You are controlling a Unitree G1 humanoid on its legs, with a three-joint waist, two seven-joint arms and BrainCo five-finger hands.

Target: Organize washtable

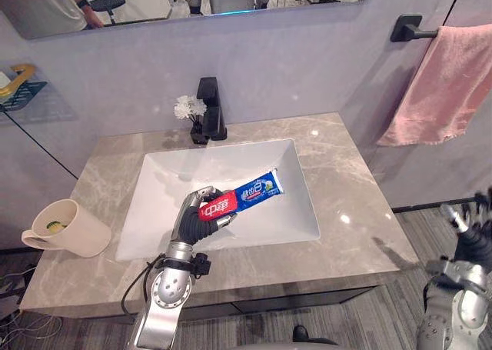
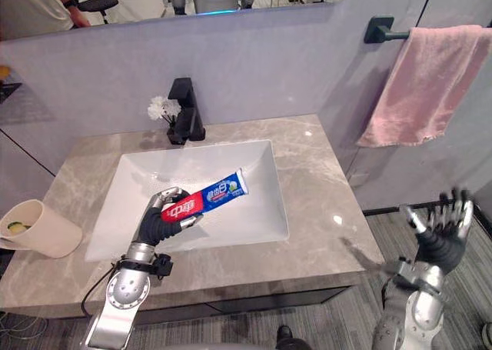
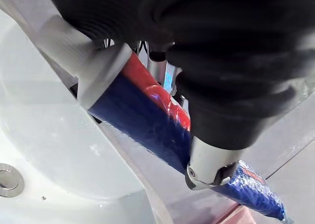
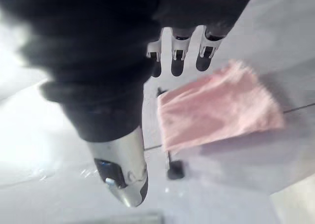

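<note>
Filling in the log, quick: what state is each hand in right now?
Left hand: shut on the toothpaste tube, held over the sink.
Right hand: open, fingers spread, holding nothing, beside the counter.

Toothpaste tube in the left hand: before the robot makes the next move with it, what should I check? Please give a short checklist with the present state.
1. Left hand curled round the toothpaste tube: ok.
2. Tube lifted free of the sink basin: ok.
3. Cup at the left of the counter stands upright: ok.
4. Faucet stands behind the tube, apart from it: ok.
5. Right hand open, out past the counter's right edge, holding nothing: ok.
</note>
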